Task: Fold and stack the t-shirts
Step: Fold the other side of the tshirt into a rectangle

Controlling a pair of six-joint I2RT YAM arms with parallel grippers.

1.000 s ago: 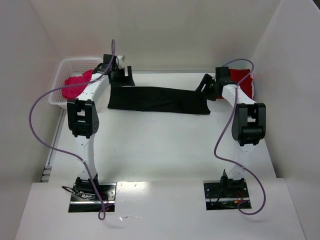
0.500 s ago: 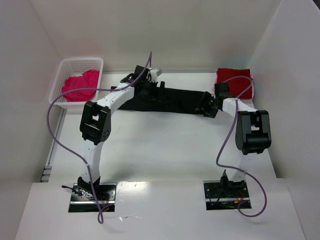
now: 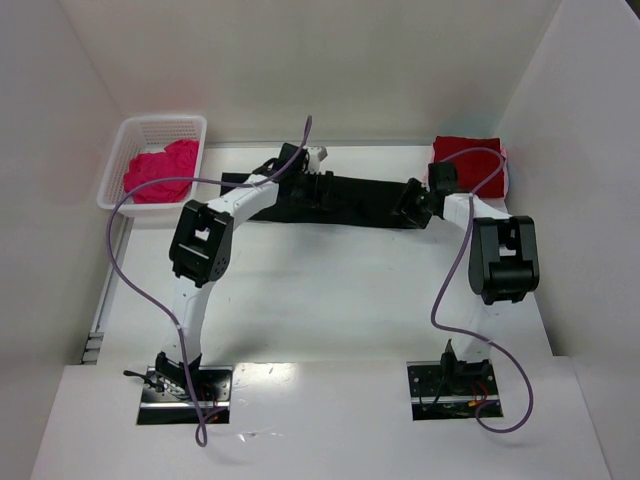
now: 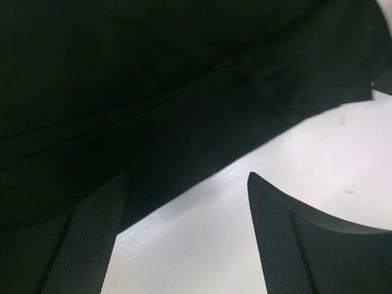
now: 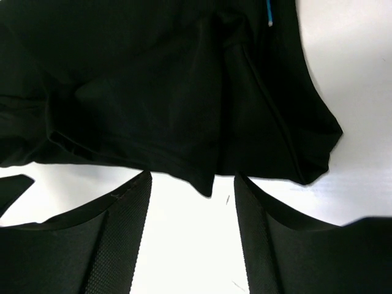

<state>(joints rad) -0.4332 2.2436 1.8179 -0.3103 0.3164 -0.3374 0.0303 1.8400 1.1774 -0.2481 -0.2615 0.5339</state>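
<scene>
The black shirt lies across the far part of the white table, toward 12 o'clock, as a long, flat, creased band. A small blue tag shows near its edge in the right wrist view.

My left gripper sits over the middle of the band. Its fingers are spread wide, with the hem and bare table between them, and they grip nothing.

My right gripper is at the band's 3 o'clock end. Its fingers are parted less widely. A point of the hem hangs just at the gap, unpinched.

A folded red shirt rests at 1 o'clock. At 10 o'clock a pink shirt is bunched in a white mesh basket. Plain white walls enclose the table.
</scene>
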